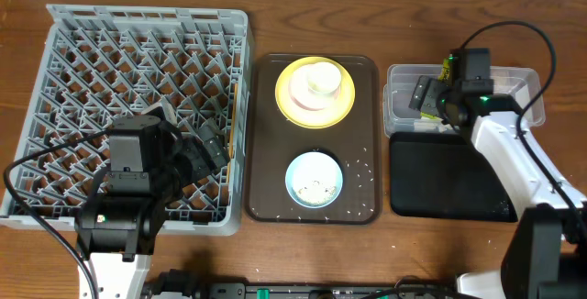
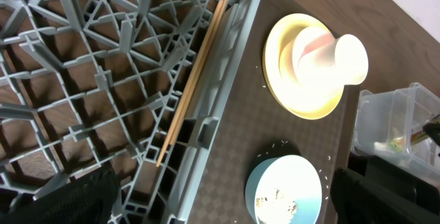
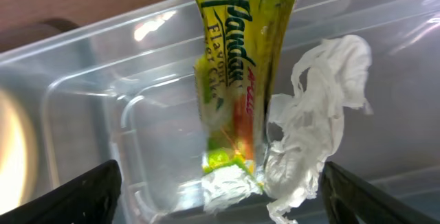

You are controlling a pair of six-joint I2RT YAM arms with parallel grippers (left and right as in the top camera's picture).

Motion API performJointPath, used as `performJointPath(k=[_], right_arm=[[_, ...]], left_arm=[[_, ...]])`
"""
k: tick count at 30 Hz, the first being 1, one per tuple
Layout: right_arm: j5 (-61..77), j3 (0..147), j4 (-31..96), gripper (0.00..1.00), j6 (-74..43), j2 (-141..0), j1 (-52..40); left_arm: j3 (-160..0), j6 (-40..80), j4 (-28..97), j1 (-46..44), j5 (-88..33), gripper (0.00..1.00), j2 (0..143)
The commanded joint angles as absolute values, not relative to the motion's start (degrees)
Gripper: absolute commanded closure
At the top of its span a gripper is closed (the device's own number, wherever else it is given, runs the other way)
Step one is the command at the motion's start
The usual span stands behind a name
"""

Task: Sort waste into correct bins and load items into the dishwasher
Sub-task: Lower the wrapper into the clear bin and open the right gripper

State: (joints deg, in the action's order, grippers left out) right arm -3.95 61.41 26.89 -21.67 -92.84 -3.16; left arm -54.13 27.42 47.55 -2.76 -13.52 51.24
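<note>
Snack wrapper (image 3: 234,80) in clear tub (image 3: 82,80) beside white paper scrap (image 3: 316,114), untouched between wide-spread fingers (image 3: 75,189) of right hand (image 3: 220,200)

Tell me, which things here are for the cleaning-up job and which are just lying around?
For the job: snack wrapper, crumpled paper, clear tub, black tray, yellow plate, white cup, blue bowl, rice bits, chopsticks, dish rack.

Just lying about: brown tray, table.
</note>
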Motion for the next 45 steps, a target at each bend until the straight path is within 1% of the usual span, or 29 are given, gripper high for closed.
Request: performJointPath(k=[1, 7, 9, 11, 15, 19, 21, 23, 24, 25, 26, 30, 32, 33, 35, 36, 40, 44, 45], right_arm=[[6.5, 61.9, 27.5, 0.07, -20.1, -86.3, -1.7], [25.0, 61.9, 28.1, 0.06, -21.2, -79.4, -1.7], [31.7, 61.9, 29.1, 0.03, -21.2, -78.0, -1.8], [35.2, 61.9, 30.9, 0.04, -21.2, -76.9, -2.5], [28.0, 61.9, 38.3, 0.05, -21.1, -76.4, -3.9], [10.9, 61.7, 41.4, 0.05, -21.1, -76.5, -4.9], [5.5, 61.7, 38.8, 0.14, -21.1, -76.5, -4.9], [4.5, 61.7, 33.4, 0.69, -21.2, -76.8, -4.9], [4.7, 61.7, 31.4, 0.87, -21.2, -77.1, -4.9], [4.7, 61.7, 29.8, 0.96, -21.2, -77.3, -4.9], [4.7, 61.7, 27.6, 0.99, -21.2, -77.8, -4.9], [2.9, 61.7, 23.0, 0.99, -21.1, -81.0, -4.9], [-0.7, 61.7, 22.6, 0.99, -21.2, -83.5, -4.9], [-2.7, 61.7, 22.6, 0.95, -21.2, -84.6, -4.9], [-7.4, 61.7, 22.2, 0.55, -21.7, -88.4, -4.7], [-7.6, 61.7, 21.6, 0.5, -21.8, -89.6, -4.5], [-6.8, 61.7, 19.4, 0.44, -22.7, -93.7, -3.0], [-6.8, 61.7, 18.2, 0.45, -24.0, -96.3, -1.8], [-6.8, 61.7, 18.2, 0.47, -24.0, -96.6, -1.8]], left_arm=[[-54.9, 27.7, 47.5, -2.5, -13.2, 0.01, 51.2], [-54.9, 27.7, 47.5, -2.5, -13.2, 0.01, 51.2], [-54.9, 27.7, 47.5, -2.5, -13.2, 0.01, 51.2], [-54.9, 27.7, 47.5, -2.5, -13.2, 0.01, 51.2], [-54.9, 27.7, 47.5, -2.5, -13.2, 0.01, 51.2], [-54.9, 27.7, 47.5, -2.5, -13.2, 0.01, 51.2], [-54.9, 27.7, 47.5, -2.5, -13.2, 0.01, 51.2], [-54.9, 27.7, 47.5, -2.5, -13.2, 0.01, 51.2], [-54.9, 27.7, 47.5, -2.5, -13.2, 0.01, 51.2], [-54.9, 27.7, 47.5, -2.5, -13.2, 0.01, 51.2], [-54.9, 27.7, 47.5, -2.5, -13.2, 0.01, 51.2], [-54.9, 27.7, 47.5, -2.5, -13.2, 0.01, 51.2], [-54.9, 27.7, 47.5, -2.5, -13.2, 0.01, 51.2], [-54.9, 27.7, 47.5, -2.5, -13.2, 0.01, 51.2], [-54.9, 27.7, 47.5, -2.5, -13.2, 0.01, 51.2], [-54.9, 27.7, 47.5, -2.5, -13.2, 0.01, 51.2], [-54.9, 27.7, 47.5, -2.5, -13.2, 0.01, 51.2], [-54.9, 27.7, 47.5, -2.5, -13.2, 0.01, 51.2], [-54.9, 27.7, 47.5, -2.5, -13.2, 0.01, 51.2]])
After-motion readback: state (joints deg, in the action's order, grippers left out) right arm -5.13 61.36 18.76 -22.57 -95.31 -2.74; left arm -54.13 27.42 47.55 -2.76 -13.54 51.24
